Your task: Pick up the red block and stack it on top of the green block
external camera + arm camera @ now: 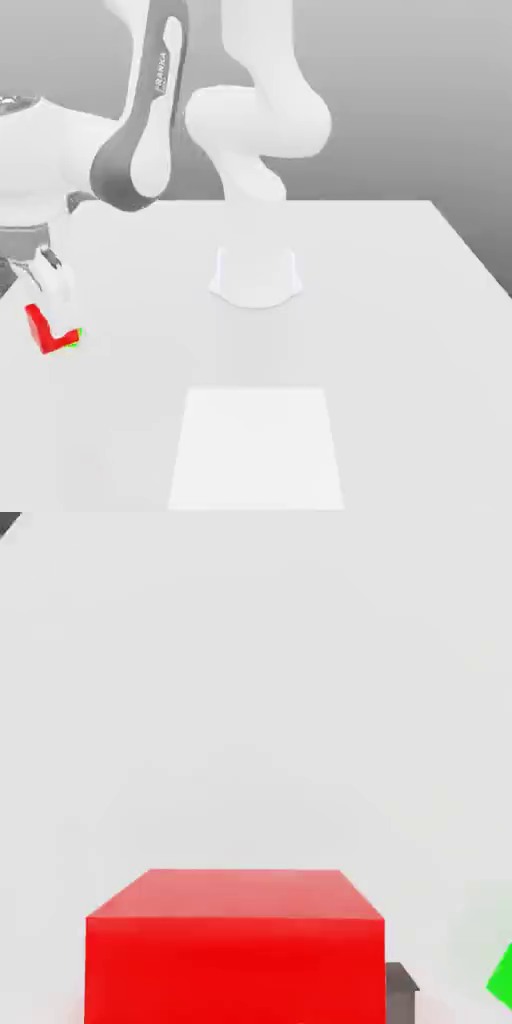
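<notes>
Held the red block (42, 335) (235, 967) clenched between the fingers (60, 285) (400, 997), closed in on opposite sides with only the block's width between them. Hung at the exterior view's left, low beneath the hand, over the pale tabletop (400, 340) (250, 692). Could not tell from either view whether touching the tabletop or raised from it.

Pointed one flat, bright red face squarely toward the hand camera, with a paler red face slanting away behind it. Ran the edge between those two faces almost straight across the hand view, lined up with the hand rather than twisted in the grip. Looked turned at an angle in the exterior view, with a corner low down and the middle partly covered by a pale finger. Could not make out a longer axis on so boxy a shape.

Showed a sliver of the green block (72, 345) (503, 984) just by the red one's lower edge in the exterior view, mostly hidden. Appeared apart from the red one in the hand view, with a corner turned toward it. Could not judge which was higher.
</notes>
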